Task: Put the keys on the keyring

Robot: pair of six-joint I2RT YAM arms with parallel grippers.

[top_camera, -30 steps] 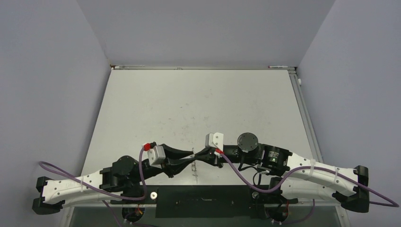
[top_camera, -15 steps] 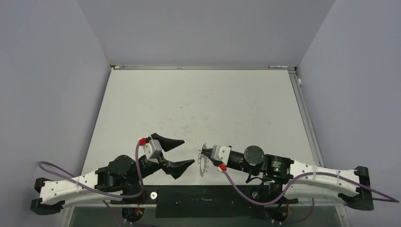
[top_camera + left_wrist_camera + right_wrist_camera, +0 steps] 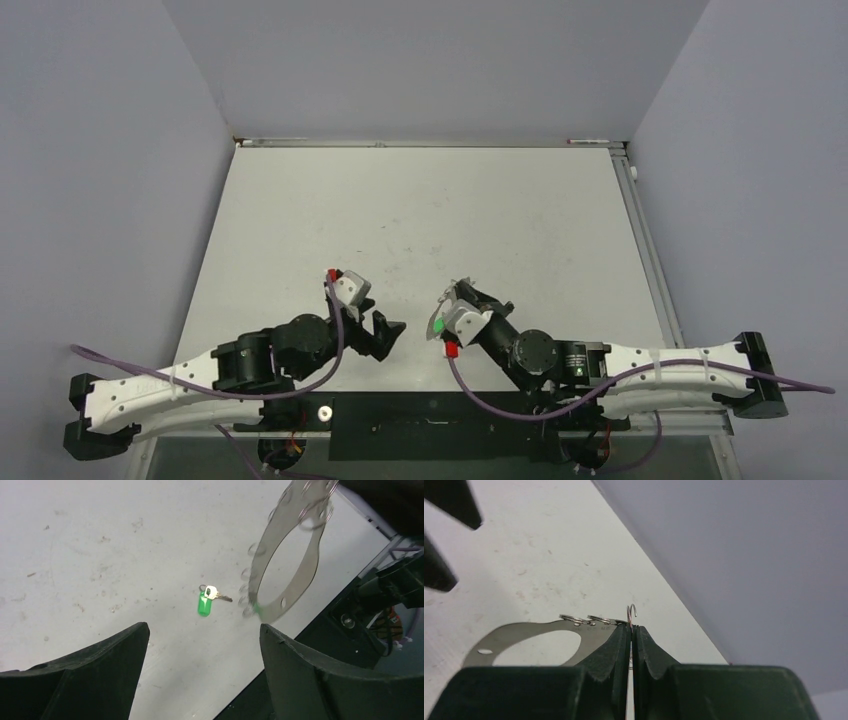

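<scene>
Clamped edge-on in tightly clenched right gripper [image 3: 631, 629]: large flat grey metal keyring [image 3: 591, 634] with tiny wire loops on its rim, held clear of white tabletop [image 3: 100, 555]. Lying flat on tabletop near ring's lower edge, ahead of released, wide-spread left gripper [image 3: 203, 627]: tiny bright green key [image 3: 204, 603] tag, small silver key joined at its head. Likely pick-up step. Descend straight, pinch green body, leave loop head exposed. Hold ring steady, one wire loop facing left. Beware sliding on smooth surface. No containers in view.
</scene>
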